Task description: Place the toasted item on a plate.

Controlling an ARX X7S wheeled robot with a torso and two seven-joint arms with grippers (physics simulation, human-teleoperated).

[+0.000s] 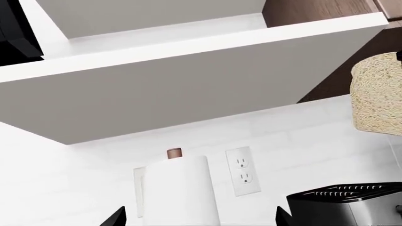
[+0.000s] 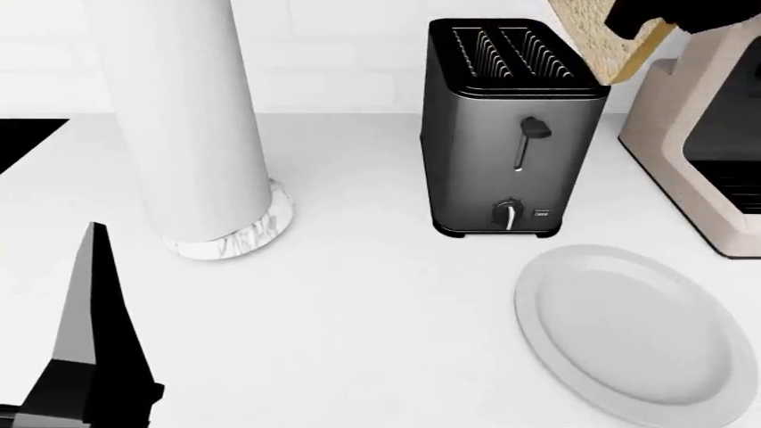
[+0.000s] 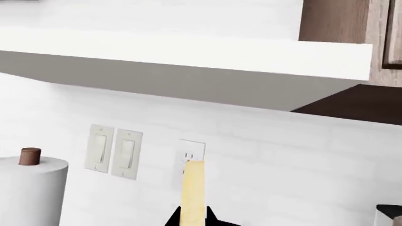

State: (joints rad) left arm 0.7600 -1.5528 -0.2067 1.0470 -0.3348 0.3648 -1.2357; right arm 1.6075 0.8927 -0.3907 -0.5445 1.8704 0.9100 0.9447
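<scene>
The toasted item (image 2: 601, 40), a pale tan slice with a yellow crust, hangs in the air above and just right of the dark toaster (image 2: 505, 134). My right gripper (image 2: 666, 13) is shut on it at the top of the head view. The right wrist view shows the slice edge-on (image 3: 193, 193) between the two black fingertips, and the left wrist view shows its porous face (image 1: 377, 94). The white plate (image 2: 636, 334) lies on the counter in front of the toaster, to the right. My left gripper (image 1: 201, 219) is open with nothing between its fingers; its arm (image 2: 89, 357) sits low at the left.
A tall white paper towel roll (image 2: 184, 116) on a marble base stands left of the toaster. A beige coffee machine (image 2: 701, 134) stands at the right edge. White cabinets (image 1: 188, 80) hang overhead above a tiled wall with an outlet (image 1: 243, 171).
</scene>
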